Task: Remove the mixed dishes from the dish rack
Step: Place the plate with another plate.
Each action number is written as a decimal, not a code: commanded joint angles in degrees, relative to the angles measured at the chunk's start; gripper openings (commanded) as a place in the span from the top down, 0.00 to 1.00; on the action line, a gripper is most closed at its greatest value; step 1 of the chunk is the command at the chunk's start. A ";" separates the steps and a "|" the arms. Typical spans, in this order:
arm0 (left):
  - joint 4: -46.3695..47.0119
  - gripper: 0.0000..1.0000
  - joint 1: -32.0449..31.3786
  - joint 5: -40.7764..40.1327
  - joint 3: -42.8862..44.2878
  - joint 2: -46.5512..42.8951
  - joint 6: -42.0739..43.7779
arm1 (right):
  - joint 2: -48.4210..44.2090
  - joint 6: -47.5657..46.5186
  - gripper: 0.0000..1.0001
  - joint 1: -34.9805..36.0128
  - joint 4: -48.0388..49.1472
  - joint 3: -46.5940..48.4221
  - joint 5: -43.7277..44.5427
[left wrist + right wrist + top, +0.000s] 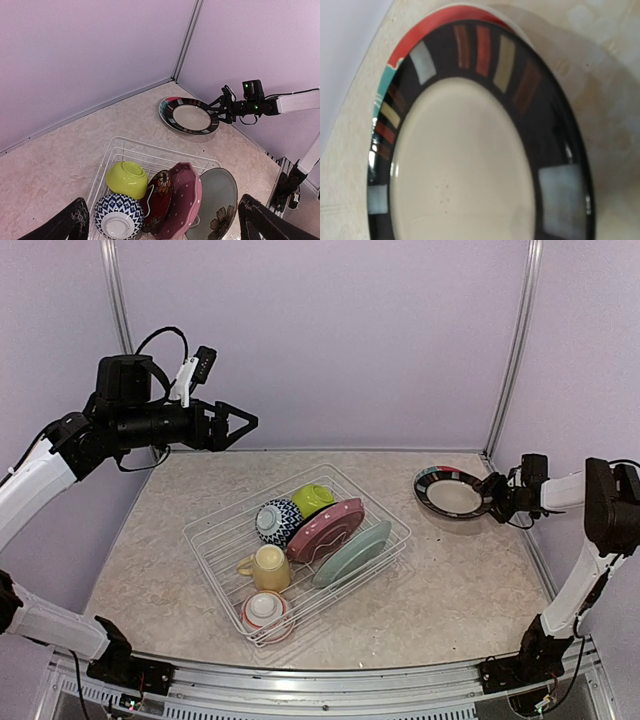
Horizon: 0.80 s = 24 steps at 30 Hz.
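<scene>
While pinching the black-rimmed plate [452,495] right of the dish rack [213,542] in the right gripper [493,493], probably set down, release, then lower the wide-spread left gripper [245,432] toward the racked dishes [325,525].

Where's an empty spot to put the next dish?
Bare table left of the rack, and right of it, nearer than the black plate. Crowded: inside the rack, and the plate's corner.

I see a glossy glazed ceramic plate [470,160] (light glints on its black rim), a white coated-wire dish rack [222,540], and a matt, stone-patterned tabletop [450,580].
</scene>
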 commanded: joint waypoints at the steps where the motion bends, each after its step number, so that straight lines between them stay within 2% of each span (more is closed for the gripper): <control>1: -1.10 0.01 -0.54 0.39 0.83 0.27 0.02 | 0.62 -0.92 0.27 0.58 -0.36 0.77 1.68; 4: -1.33 0.01 -0.65 0.37 0.99 0.28 0.14 | 1.82 -0.99 0.31 1.33 -1.12 2.12 2.84; 7: -1.40 0.01 -0.78 0.28 1.08 0.36 0.18 | 3.77 -0.41 0.44 1.78 -1.20 3.25 3.73; 9: -1.49 0.01 -0.74 0.21 1.02 0.36 0.12 | 4.64 -0.15 0.45 1.98 -1.02 3.86 4.64; 11: -1.42 0.01 -0.82 0.07 1.02 0.36 0.30 | 5.05 -0.45 0.40 1.98 -1.31 4.23 4.86; 14: -1.40 0.01 -0.83 -0.05 0.95 0.58 0.45 | 3.87 -2.49 0.21 2.06 -3.72 4.24 5.73; 17: -1.49 0.01 -0.91 -0.02 0.98 0.95 0.42 | 1.18 -4.53 0.09 2.06 -5.33 3.15 6.32; 21: -1.75 0.01 -1.07 -0.04 1.16 1.32 0.33 | -1.44 -6.32 0.06 2.12 -7.92 2.67 6.58; 24: -1.54 0.01 -1.42 -0.38 0.91 1.72 0.53 | -2.68 -5.70 0.11 2.07 -6.50 0.63 5.89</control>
